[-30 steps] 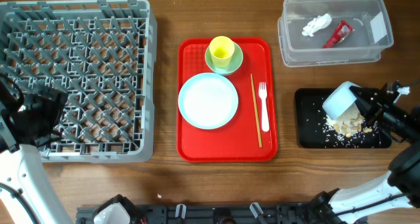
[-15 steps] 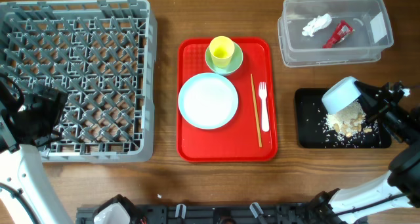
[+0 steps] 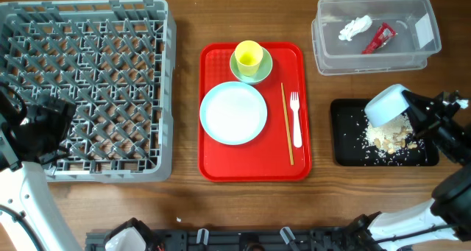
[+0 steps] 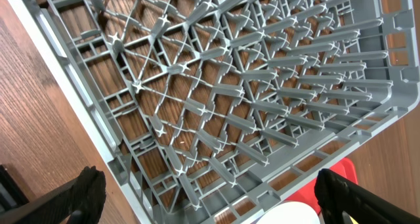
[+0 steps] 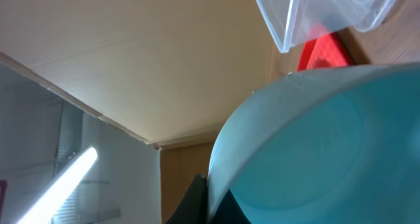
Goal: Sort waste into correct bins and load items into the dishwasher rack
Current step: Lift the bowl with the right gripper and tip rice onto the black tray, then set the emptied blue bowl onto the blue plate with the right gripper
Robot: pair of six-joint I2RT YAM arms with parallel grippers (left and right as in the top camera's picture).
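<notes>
Bowl (image 3: 384,107) has risen, right end effector (image 3: 406,110) clamped on it; left end effector (image 4: 216,196) spread.

Robot lab bench: wooden table (image 3: 184,96), dish rack (image 3: 88,82), ceiling striplight (image 5: 67,177).

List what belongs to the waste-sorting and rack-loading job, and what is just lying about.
Job: small bowl in the right gripper; food scraps; black tray; clear tub holding tissue and red wrapper; yellow cup; green saucer; pale-blue plate; chopsticks; white fork; grey dishwasher rack.
Lying about: red tray; wooden table.
</notes>
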